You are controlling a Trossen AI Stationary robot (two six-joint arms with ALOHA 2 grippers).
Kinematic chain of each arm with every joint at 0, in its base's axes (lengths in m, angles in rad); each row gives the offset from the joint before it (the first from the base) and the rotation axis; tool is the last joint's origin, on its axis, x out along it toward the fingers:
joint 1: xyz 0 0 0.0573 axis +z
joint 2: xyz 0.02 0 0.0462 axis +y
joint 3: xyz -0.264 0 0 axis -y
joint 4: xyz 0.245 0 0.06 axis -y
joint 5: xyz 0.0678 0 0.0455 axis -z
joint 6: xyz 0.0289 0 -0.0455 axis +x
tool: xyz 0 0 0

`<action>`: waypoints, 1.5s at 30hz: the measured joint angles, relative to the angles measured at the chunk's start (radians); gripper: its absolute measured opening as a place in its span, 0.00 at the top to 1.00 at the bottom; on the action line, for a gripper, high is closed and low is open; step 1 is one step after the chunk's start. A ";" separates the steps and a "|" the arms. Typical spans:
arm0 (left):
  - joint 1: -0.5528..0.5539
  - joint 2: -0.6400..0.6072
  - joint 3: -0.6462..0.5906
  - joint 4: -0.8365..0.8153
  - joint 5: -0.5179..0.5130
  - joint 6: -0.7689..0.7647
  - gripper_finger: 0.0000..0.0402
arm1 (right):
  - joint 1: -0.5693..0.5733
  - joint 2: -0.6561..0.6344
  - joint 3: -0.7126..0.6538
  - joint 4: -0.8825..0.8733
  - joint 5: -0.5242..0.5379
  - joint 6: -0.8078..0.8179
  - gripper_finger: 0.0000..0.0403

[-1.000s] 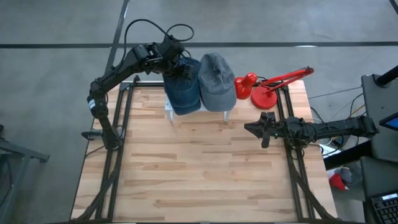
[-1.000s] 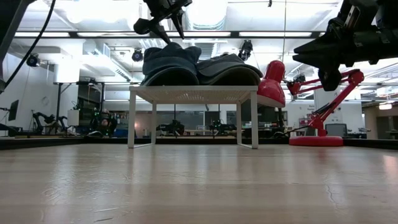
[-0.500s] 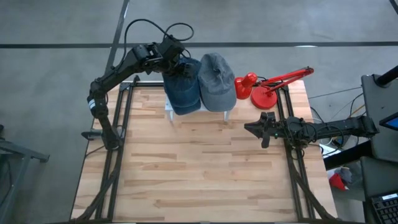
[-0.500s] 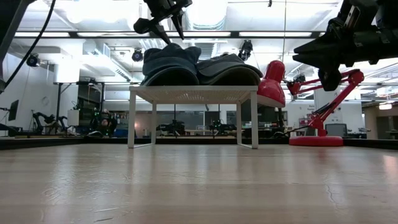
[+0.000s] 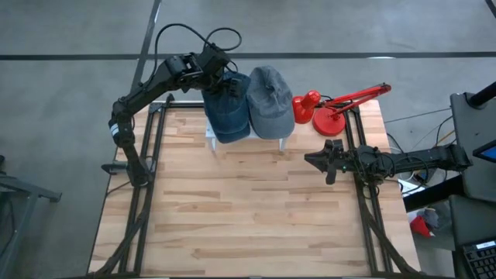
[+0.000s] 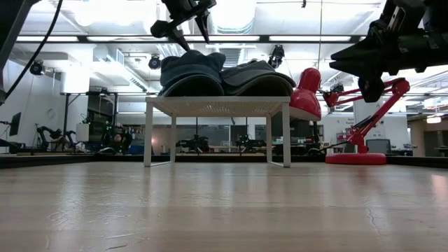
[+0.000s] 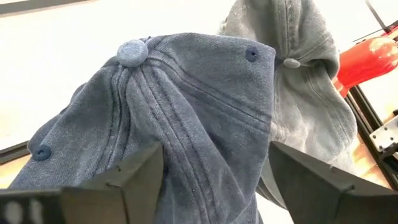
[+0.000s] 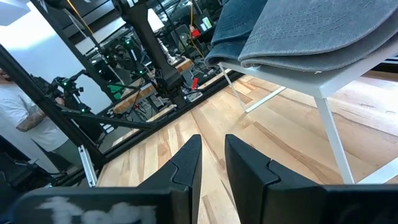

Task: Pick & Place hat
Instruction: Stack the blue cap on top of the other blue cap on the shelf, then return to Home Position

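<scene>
A dark blue denim hat (image 5: 229,108) (image 7: 186,124) and a grey hat (image 5: 269,101) (image 7: 305,74) lie side by side on a small white stand (image 6: 217,105) at the table's far edge, brims toward the near side. My left gripper (image 5: 223,80) (image 6: 183,31) is open just above the blue hat's crown at its far end. In the left wrist view its fingers (image 7: 134,177) stand on either side of the crown. My right gripper (image 5: 314,161) (image 8: 213,155) waits over the table's right side, fingers close together and holding nothing. My left gripper comes at the blue hat's crown (image 7: 205,143) slanting down from the far side, one finger on each side of it. Whether the fingers touch the cloth I cannot tell. The hat lies flat on the stand.
A red desk lamp (image 5: 333,116) (image 6: 350,119) stands at the far right corner, its head next to the grey hat. Bare wooden tabletop (image 5: 248,209) stretches from the stand to the near edge. A person (image 8: 12,106) shows in the room beyond the table.
</scene>
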 joint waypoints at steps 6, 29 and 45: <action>0.000 -0.002 0.013 0.000 0.000 -0.002 0.21 | 0.000 0.000 0.000 0.000 0.000 0.000 0.83; -0.363 -0.169 0.060 0.005 -0.187 0.163 0.21 | 0.000 0.000 0.000 -0.004 0.000 0.000 0.83; -0.748 -0.379 -0.377 0.284 -0.561 0.159 0.21 | 0.000 0.001 0.000 -0.075 0.009 -0.004 0.83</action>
